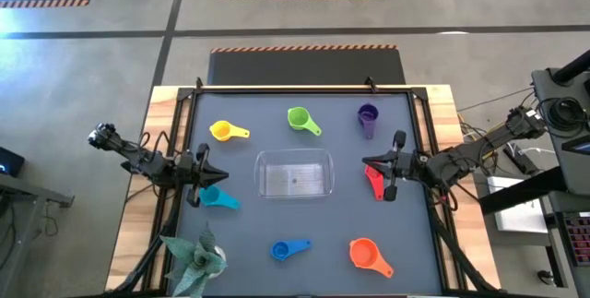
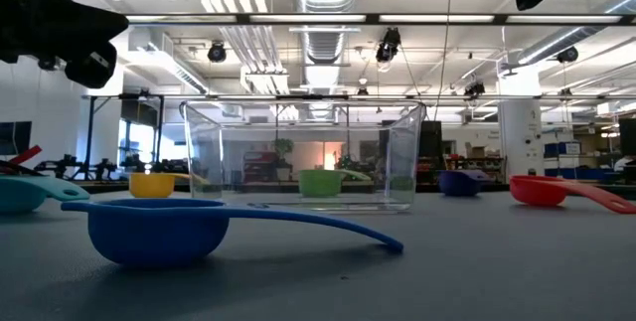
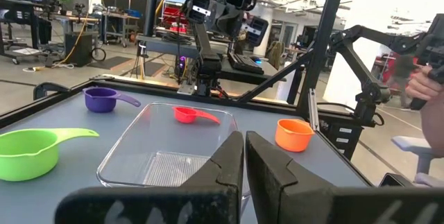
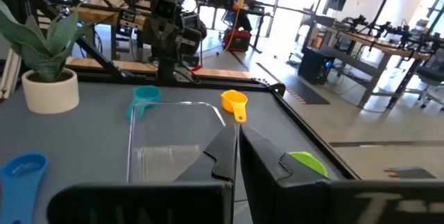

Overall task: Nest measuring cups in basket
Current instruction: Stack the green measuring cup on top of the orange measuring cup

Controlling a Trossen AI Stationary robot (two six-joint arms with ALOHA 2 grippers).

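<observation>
The clear basket (image 1: 293, 173) stands on its flat bottom at the middle of the mat. Seven cups lie around it, each resting on its base: yellow (image 1: 228, 132), green (image 1: 301, 120), purple (image 1: 368, 118), red (image 1: 374, 184), teal (image 1: 218, 197), blue (image 1: 288, 249) and orange (image 1: 367, 255). My left gripper (image 1: 201, 174) hovers shut left of the basket, above the teal cup. My right gripper (image 1: 391, 169) hovers shut right of the basket, over the red cup. In the wrist views the left fingers (image 3: 229, 168) and the right fingers (image 4: 223, 151) stand close together with nothing between them.
A potted green plant (image 1: 194, 261) stands at the mat's near left corner. A black frame rail (image 1: 300, 89) borders the mat's far edge. The low view shows both arms (image 2: 60, 18) high above the table. A person's hand (image 3: 423, 82) shows beyond the table's right side.
</observation>
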